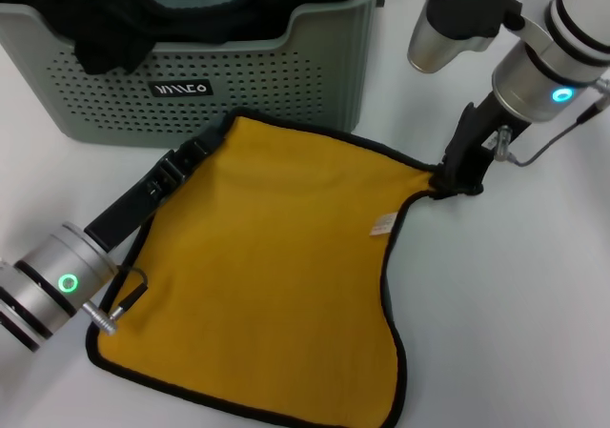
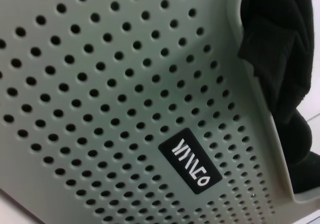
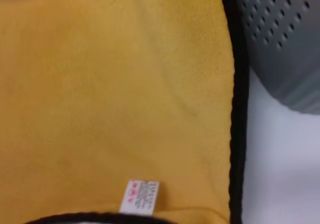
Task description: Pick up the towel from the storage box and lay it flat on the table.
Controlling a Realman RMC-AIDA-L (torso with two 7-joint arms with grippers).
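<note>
Spreading step close to finished, by the look of things. Towel [image 1: 276,266] out of the storage box [image 1: 305,75] and lying mustard face up on the table [image 1: 534,333], just in front of the box's perforated front wall.

Right gripper [image 1: 456,182] down at the towel's far right corner, fingers pinched on the black border there, cloth drawn to a point under the tips. Left gripper [image 1: 195,153] low over the far left corner, next to the logo plate [image 1: 180,89]; whether closed on the hem or merely lying on the cloth, cannot tell.

From the right wrist: yellow cloth filling the view, white label [image 3: 141,197] beside the stitched edge, grey box wall just beyond the border. From the left wrist: nothing but box wall, logo plate and a fold of black cloth [image 2: 280,69] hanging over the rim.

Not quite flat yet. Edge running back from the right gripper toward the near side curls up past the label, showing a sliver of the grey underside. Near hem wavy rather than straight.

Next move, as judged: a gentle outward pull at both corners to take out the slack, then release and lift straight up, clear of the cloth. Risk: border catching on a fingertip on the way up and dragging the corner back into a fold.
</note>
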